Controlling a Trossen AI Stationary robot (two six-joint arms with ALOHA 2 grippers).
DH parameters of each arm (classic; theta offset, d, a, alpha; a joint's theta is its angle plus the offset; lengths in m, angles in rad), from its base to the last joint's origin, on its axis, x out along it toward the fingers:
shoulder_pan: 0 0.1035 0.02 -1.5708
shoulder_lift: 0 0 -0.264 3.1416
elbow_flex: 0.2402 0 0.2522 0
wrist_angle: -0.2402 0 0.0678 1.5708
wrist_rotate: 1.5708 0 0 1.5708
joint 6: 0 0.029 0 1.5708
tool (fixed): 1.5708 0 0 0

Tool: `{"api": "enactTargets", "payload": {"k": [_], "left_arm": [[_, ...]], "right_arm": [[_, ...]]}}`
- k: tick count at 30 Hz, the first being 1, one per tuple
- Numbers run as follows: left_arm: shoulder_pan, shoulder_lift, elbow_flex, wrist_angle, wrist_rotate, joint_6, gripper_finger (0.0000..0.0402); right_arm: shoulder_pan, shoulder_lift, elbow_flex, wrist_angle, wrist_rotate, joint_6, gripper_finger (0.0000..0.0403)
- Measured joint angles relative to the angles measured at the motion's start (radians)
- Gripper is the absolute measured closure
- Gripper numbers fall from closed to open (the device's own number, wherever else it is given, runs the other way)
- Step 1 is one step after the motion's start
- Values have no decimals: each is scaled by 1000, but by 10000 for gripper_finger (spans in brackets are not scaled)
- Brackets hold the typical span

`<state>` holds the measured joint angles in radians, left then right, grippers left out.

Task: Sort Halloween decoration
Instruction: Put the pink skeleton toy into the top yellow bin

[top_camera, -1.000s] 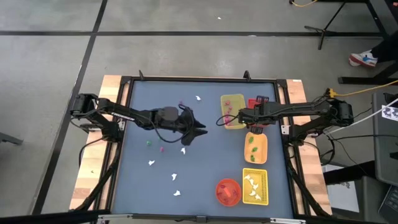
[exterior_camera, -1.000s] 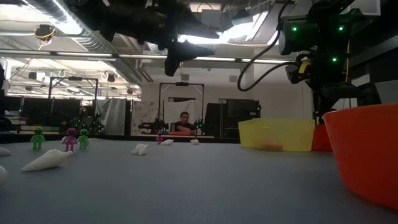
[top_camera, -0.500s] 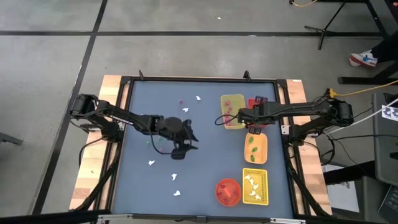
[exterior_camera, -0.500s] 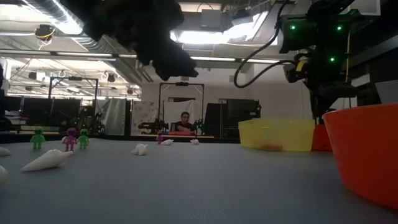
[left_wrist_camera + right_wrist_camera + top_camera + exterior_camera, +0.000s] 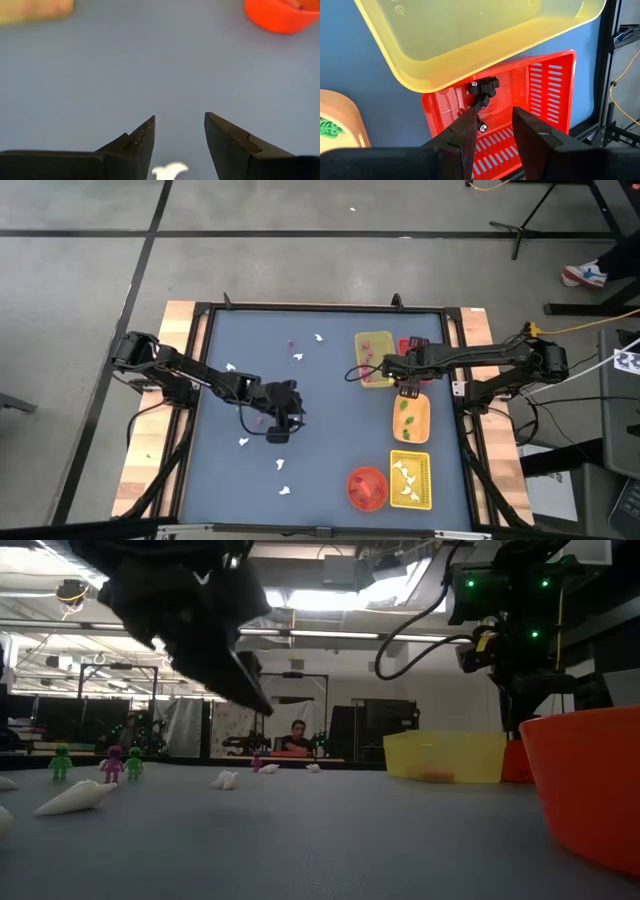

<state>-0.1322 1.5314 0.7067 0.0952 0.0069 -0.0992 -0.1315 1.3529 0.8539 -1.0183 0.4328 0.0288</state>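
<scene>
Small white ghost pieces (image 5: 243,442) lie scattered on the blue table; green and pink figures (image 5: 113,763) stand upright at the left. My left gripper (image 5: 179,117) hangs open above the table's middle (image 5: 283,430), slanting down. In the left wrist view one white piece (image 5: 170,171) lies on the table below the gap between the fingers. My right gripper (image 5: 491,111) is open over the red tray (image 5: 540,85) at the far right, where dark pieces (image 5: 484,87) lie.
A yellow tray (image 5: 374,358), an orange tray (image 5: 410,418) with green bits, a yellow slotted tray (image 5: 410,478) with white pieces and a red-orange bowl (image 5: 367,487) line the right side. More ghosts (image 5: 318,337) lie far; the table's raised frame surrounds all.
My left gripper has gone down and toward the table's near-left, rolling its wrist as it went, and now hangs over a white piece. Its fingers have stayed open. The right arm has kept still.
</scene>
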Motion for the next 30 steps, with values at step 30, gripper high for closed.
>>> {"api": "enactTargets", "payload": {"k": [30], "left_arm": [[-5,0,-66,-13,-24,-135,246]], "right_arm": [[0,0,0,0,0,0,278]]}}
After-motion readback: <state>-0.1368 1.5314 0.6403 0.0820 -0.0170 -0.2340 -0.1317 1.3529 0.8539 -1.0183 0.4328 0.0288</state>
